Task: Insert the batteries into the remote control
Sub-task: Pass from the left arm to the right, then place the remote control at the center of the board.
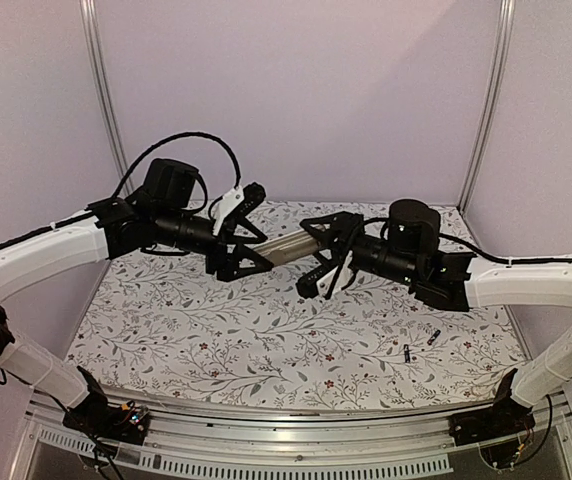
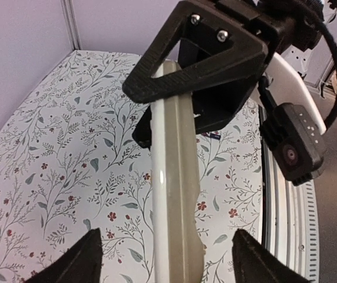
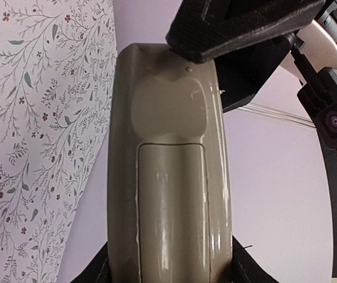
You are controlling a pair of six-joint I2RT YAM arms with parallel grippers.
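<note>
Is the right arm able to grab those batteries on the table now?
Probably not yet: the right gripper is clamped on the remote control in mid-air. The batteries lie uncovered below, but it must let go first.

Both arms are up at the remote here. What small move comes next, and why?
Probably open the left gripper to let go of the remote control: its fingers straddle the thin edge with gaps either side, while the right gripper alone clamps it. The back cover looks shut and the batteries lie on the table, so the left gripper leaves the remote to the right one.
</note>
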